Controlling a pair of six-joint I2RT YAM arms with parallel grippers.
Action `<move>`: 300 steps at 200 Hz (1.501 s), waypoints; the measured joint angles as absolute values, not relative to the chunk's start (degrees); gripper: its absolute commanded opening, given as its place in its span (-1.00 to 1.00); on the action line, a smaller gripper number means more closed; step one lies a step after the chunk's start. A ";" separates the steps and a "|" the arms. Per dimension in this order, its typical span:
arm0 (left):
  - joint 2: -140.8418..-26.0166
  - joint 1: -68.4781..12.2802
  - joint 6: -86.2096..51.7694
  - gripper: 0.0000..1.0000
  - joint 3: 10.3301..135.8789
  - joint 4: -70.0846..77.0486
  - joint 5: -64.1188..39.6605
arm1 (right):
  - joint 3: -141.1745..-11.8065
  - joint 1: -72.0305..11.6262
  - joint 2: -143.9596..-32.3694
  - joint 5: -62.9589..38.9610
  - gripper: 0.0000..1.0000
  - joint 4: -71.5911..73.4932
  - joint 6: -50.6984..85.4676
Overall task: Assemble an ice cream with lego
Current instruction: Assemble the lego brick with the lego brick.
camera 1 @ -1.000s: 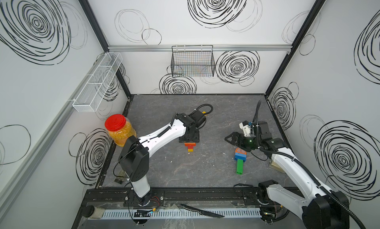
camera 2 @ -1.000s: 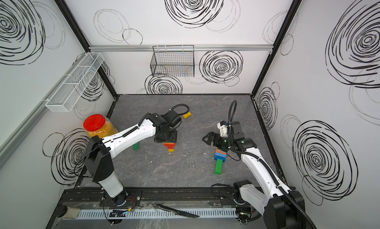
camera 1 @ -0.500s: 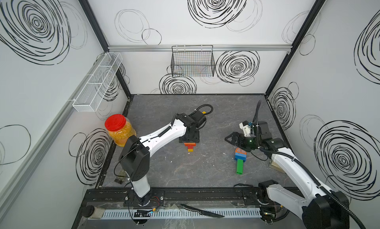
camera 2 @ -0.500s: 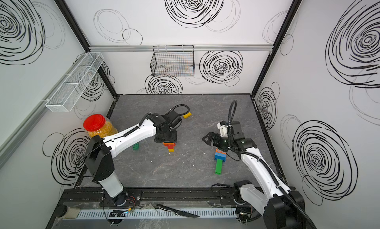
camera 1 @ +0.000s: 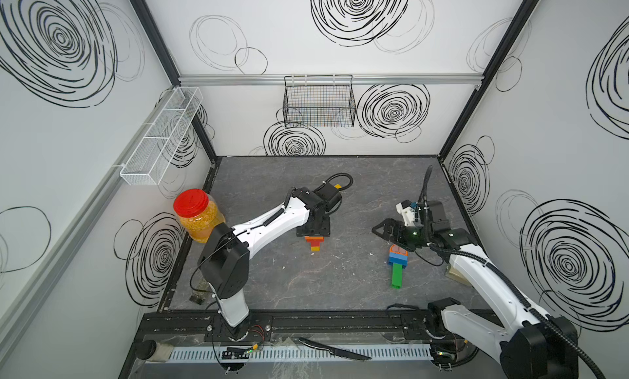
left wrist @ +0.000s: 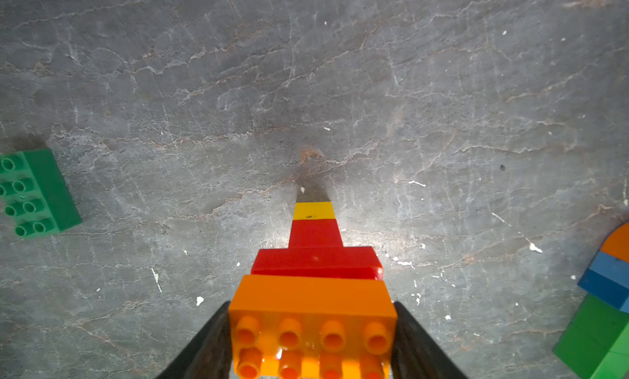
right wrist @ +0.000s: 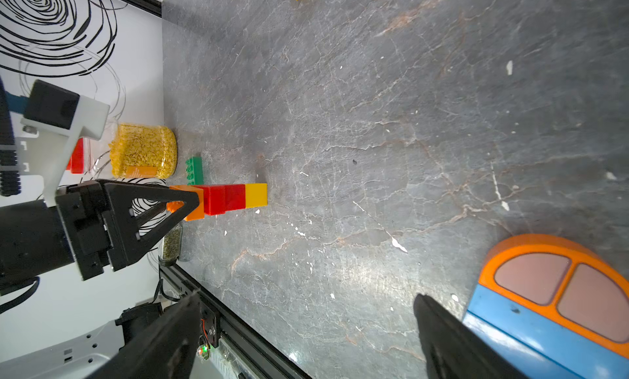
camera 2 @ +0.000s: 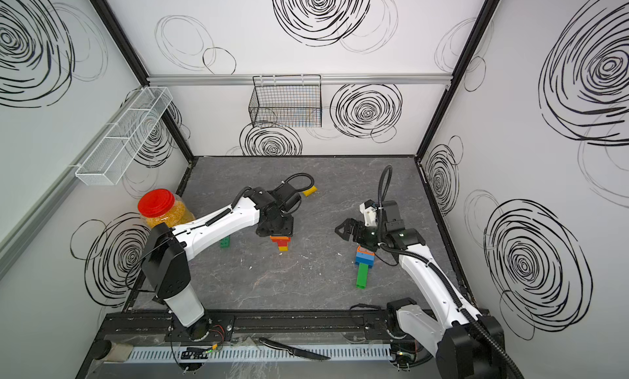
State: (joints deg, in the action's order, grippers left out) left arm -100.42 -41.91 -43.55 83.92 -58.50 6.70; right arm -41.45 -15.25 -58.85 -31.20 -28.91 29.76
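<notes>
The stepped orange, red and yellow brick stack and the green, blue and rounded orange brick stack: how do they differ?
The left end effector clamps the orange-red-yellow plastic stack; the green-blue-orange plastic stack lies free by the open right end effector. The held stack is upright, yellow end down; the free stack lies flat on the table. The held stack narrows stepwise; the free stack ends rounded. Both include orange bricks.

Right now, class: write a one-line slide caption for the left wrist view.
Left tool grips the orange end of a lego stack; a green brick lies apart on the table.
</notes>
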 measured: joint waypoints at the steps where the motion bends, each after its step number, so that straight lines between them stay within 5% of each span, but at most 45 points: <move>1: -100.42 -41.91 -43.55 0.01 83.92 -58.50 6.70 | -41.45 -15.25 -58.85 -31.20 1.00 -28.91 29.78; 300: -98.96 -42.06 -40.29 -0.11 79.75 -53.12 7.33 | -41.45 -15.20 -58.00 -31.07 1.00 -29.39 29.76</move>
